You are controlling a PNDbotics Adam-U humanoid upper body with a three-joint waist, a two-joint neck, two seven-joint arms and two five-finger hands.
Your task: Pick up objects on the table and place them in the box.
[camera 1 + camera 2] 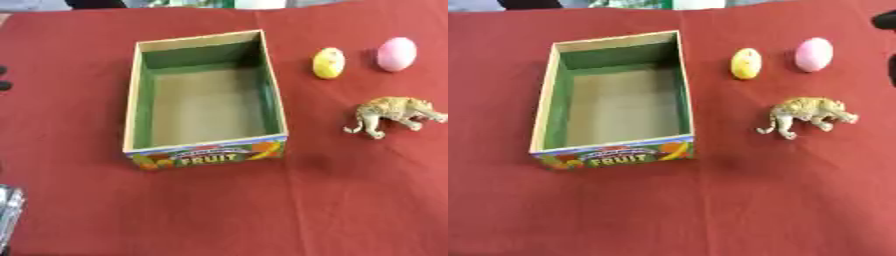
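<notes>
At frame edges: hands barely show; dark bit at right edge, likely right hand, silver bit lower left, maybe left; fingers' state: cannot tell.
Toy big cat: right of box, long axis left-right, head right.
Yellow egg: upper right, upright.
Pink egg: just right of yellow.
Box: centre-left, empty, on red counter.
Nearer arm: right, judging by layout.

Legible text: one word, "FRUIT", yellow-green capitals on the near outer panel of the box. A red banner arches just above that word on the same panel; its lettering cannot be read. No other text legible.
</notes>
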